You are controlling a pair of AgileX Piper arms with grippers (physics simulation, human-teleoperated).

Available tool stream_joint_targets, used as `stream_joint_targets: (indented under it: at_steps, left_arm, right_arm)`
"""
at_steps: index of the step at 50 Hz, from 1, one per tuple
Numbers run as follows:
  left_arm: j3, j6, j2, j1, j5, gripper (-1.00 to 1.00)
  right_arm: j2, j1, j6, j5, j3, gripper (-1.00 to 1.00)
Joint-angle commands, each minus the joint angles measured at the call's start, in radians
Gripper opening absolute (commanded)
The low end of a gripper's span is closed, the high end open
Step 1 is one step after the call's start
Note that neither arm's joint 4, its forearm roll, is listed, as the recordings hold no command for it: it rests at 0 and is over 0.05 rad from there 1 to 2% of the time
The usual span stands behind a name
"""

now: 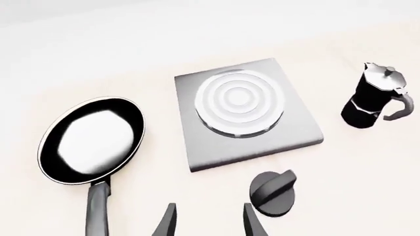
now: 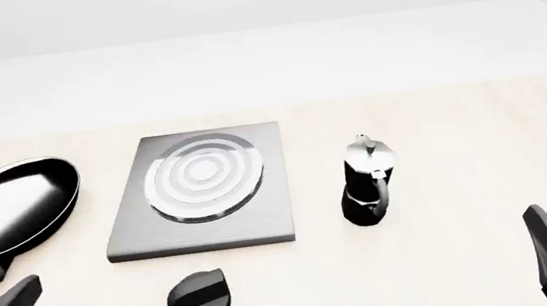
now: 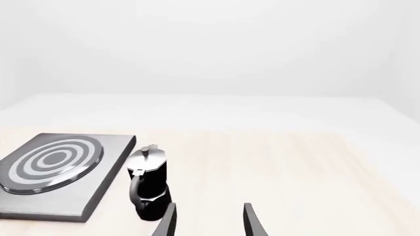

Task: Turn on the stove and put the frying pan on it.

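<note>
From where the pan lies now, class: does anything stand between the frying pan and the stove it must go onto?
Nothing visible does. The frying pan lies on the table directly left of the stove, with only bare tabletop between them. The knob sits in front of the stove, and the moka pot stands to its right, both off that path.

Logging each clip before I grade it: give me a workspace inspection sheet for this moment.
Surface: pale wood-look table, flat, no spills seen.
Job's things: stove sits flat near the middle, burner rings bare; frying pan lies on the table left of it and apart from it, handle pointing toward the arms; knob lies on the table in front of the stove.
Clutter: moka pot upright, right of the stove, not touching it.
Claws: left claw open, holding nothing, near the pan handle; right claw open, holding nothing, at the near right.
Cables: nothing seen.
Surroundings: plain white backdrop, nothing else seen.
</note>
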Motion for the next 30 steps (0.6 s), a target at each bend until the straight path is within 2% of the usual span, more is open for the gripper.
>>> stream_joint_targets:
  at_steps: [1, 20, 30]
  left_arm:
    - [0.017, 0.069, 0.086, 0.161, -0.051, 1.00]
    - [0.080, 0.165, 0.347, 0.418, -0.295, 1.00]
    - [0.064, 0.227, 0.405, 0.502, -0.311, 1.00]
  right_arm:
    - [0.000, 0.007, 0.003, -0.002, 0.004, 1.00]
    - [0.000, 0.014, 0.003, 0.000, 0.005, 1.00]
    - [0.001, 0.020, 0.000, -0.001, 0.006, 1.00]
